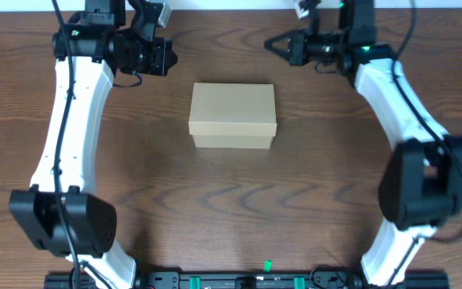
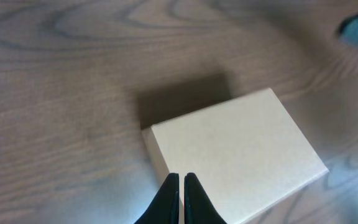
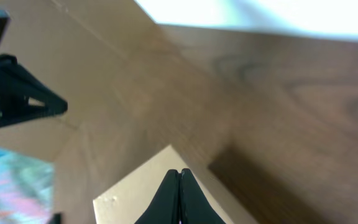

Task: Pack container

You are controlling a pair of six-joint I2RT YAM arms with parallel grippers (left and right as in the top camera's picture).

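The container point(image 1: 233, 116) is a plain tan cardboard box with its lid down, lying in the middle of the wooden table. My left gripper point(image 1: 168, 56) hangs shut and empty behind the box to its left. In the left wrist view its fingertips point(image 2: 181, 177) are pressed together above the box's near edge point(image 2: 235, 155). My right gripper point(image 1: 268, 43) is shut and empty too, behind the box to its right. In the right wrist view it point(image 3: 180, 171) points over a corner of the box point(image 3: 132, 196). Neither gripper touches the box.
The table's back edge point(image 1: 231, 6) runs just behind both grippers, with a pale wall beyond. The arms' white links point(image 1: 70, 120) curve down both sides to dark bases point(image 1: 62, 221) at the front. A black rail point(image 1: 239, 280) lines the front edge.
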